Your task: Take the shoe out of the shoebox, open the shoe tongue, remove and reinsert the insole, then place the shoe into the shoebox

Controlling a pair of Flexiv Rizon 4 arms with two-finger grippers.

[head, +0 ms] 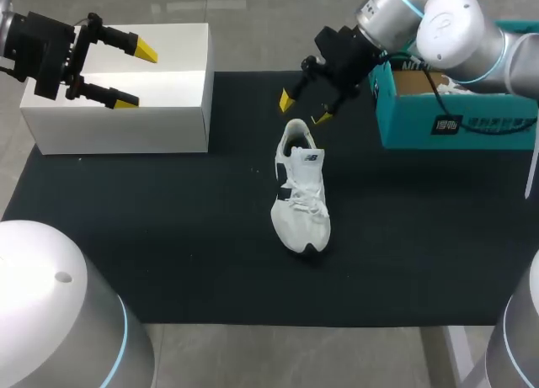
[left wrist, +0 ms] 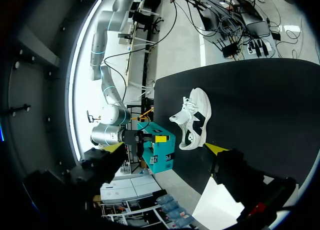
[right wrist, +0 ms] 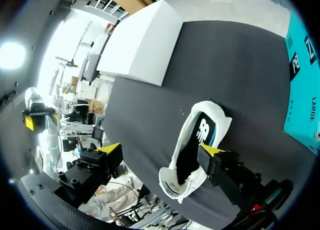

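The white shoe (head: 301, 190) sits out on the black-covered table (head: 168, 236), near its middle, with its toe toward the robot and well apart from the teal shoebox (head: 404, 123) at the right. The right claw (head: 304, 109) hangs just over the heel end, fingers spread wide and gripping nothing. Off to the left, the left claw (head: 136, 77) hovers over a white box (head: 168, 110), also open and empty.
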